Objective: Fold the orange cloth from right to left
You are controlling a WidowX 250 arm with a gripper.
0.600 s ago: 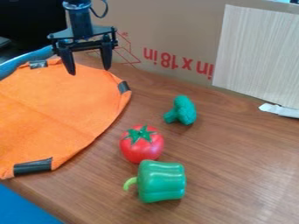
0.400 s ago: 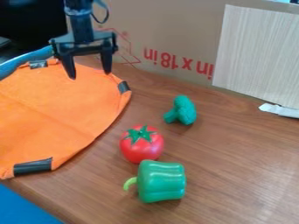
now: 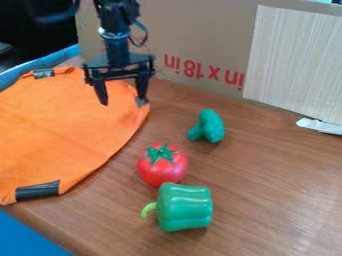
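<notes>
My gripper (image 3: pixel 123 102) hangs at the upper left, over the back right part of an orange cloth (image 3: pixel 60 130), its fingers spread with nothing between them. To its lower right a green toy broccoli (image 3: pixel 210 126) lies on the brown wooden table. A red toy tomato (image 3: pixel 162 166) with a green star-shaped top sits nearer the camera, right of the cloth. Just below the tomato, a green toy bell pepper (image 3: pixel 185 207) lies on its side, its light green stem toward the left.
A cardboard box wall (image 3: pixel 194 40) stands along the back, with a pale wood-grain panel (image 3: pixel 294 62) at its right. A white scrap (image 3: pixel 320 126) lies by the right edge. Black tape patches (image 3: pixel 38 191) mark the cloth's edge, and blue material (image 3: pixel 27 235) is at the lower left.
The gripper has moved right and down toward the camera, staying spread. The broccoli, tomato, pepper and cloth look unmoved.
</notes>
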